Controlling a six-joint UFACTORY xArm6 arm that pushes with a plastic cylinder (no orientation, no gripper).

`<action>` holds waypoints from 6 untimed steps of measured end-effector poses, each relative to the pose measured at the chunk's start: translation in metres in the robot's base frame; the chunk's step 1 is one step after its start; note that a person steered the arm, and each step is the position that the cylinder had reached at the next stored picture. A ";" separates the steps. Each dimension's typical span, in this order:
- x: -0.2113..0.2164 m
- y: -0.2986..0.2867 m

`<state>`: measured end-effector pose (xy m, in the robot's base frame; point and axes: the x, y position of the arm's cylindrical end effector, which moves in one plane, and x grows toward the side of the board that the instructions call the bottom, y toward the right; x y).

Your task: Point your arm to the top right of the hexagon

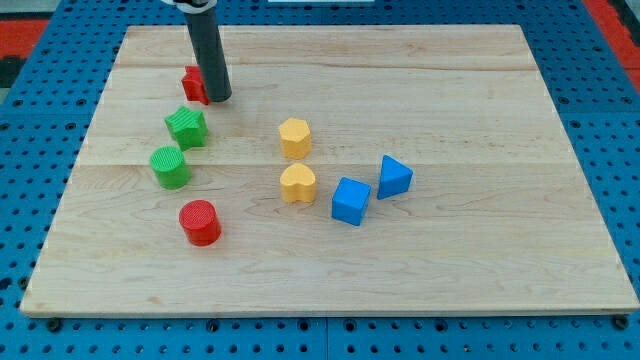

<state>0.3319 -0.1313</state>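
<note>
While the wooden board carries every block, the yellow hexagon sits near its middle, and my tip stands well to the view's upper left of that hexagon; it is a bare rod with no jaws to open or close. Below the hexagon lies the yellow heart, to its lower right the blue cube and blue triangular block. To the hexagon's left are the green star-like block, green cylinder, red cylinder, and, touching my tip, a half-hidden red block.
</note>
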 end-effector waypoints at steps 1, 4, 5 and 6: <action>0.017 0.032; 0.042 0.140; 0.029 0.140; 0.017 0.140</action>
